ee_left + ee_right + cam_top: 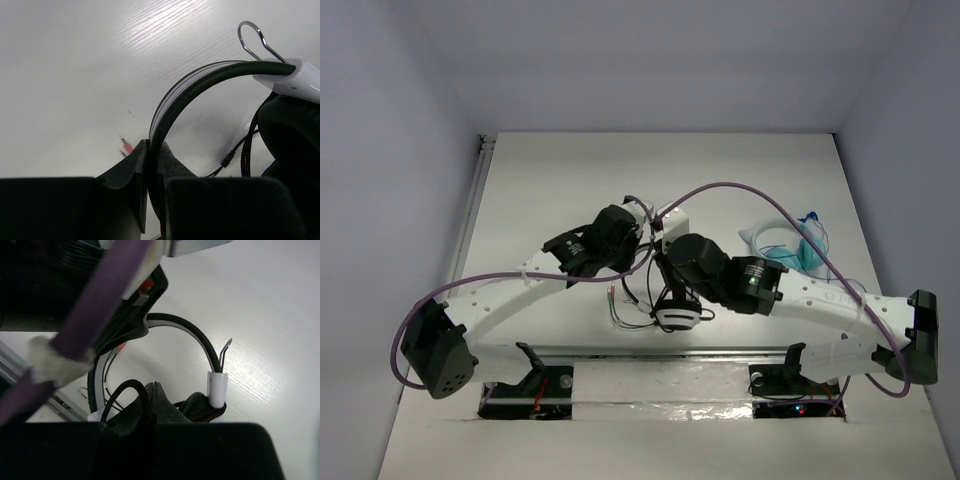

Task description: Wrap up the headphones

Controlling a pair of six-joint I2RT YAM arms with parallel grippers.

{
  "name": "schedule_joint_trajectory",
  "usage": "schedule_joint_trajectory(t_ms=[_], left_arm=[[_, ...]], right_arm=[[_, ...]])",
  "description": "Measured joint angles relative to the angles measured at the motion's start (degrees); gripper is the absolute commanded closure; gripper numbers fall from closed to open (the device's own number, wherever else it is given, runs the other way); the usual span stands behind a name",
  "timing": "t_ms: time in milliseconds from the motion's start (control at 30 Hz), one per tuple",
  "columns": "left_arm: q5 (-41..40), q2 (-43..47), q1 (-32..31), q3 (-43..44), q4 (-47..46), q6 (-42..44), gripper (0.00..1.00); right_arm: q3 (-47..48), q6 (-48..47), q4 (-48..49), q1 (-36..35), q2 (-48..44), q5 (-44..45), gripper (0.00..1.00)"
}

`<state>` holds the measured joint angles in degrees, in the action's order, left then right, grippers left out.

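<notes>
The headphones (675, 312) lie at the table's middle, between my two grippers. My left gripper (638, 238) is shut on the thin black headband (200, 80); in the left wrist view the jaws (152, 152) pinch it edge-on. The white slider (295, 80) and a black ear pad (290, 135) sit to the right. My right gripper (668, 272) is shut on the braided black cable (145, 395), which loops over its jaws (156, 390). The cable also winds round the earcup under the white slider (217, 387). The red-tipped plugs (125, 146) lie on the table.
Teal headphones in a clear bag (790, 240) lie at the right. A metal rail (650, 350) runs along the near edge. A purple robot cable (740, 190) arcs over the right arm. White walls enclose the table.
</notes>
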<state>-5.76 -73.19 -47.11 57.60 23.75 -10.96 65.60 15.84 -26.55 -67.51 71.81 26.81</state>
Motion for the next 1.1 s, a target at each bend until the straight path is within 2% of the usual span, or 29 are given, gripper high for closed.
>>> schedule_joint_trajectory(t_ms=[367, 633, 767, 933, 1100], left_arm=[[5.2, 2.7, 0.0, -2.4, -1.1, -0.7, 1.0], [10.4, 3.1, -0.2, -3.4, -2.3, -1.1, 1.0], [12.2, 5.3, 0.1, -4.0, -2.8, -1.1, 1.0], [16.5, 9.6, 4.3, -4.3, -4.3, -1.7, 1.0], [19.1, 12.0, 8.5, -2.7, -5.0, -2.1, 1.0]], right_arm=[[-6.4, 2.6, 2.2, 10.2, -8.0, 3.1, 1.0], [-9.0, 4.6, 8.2, 11.4, -8.5, 0.5, 1.0], [-13.9, 7.3, 10.4, 15.1, -10.6, 0.6, 1.0], [-20.9, 11.5, 14.4, 18.9, -14.6, 0.1, 1.0], [-26.1, 14.2, 21.5, 21.9, -14.7, -5.5, 0.88]])
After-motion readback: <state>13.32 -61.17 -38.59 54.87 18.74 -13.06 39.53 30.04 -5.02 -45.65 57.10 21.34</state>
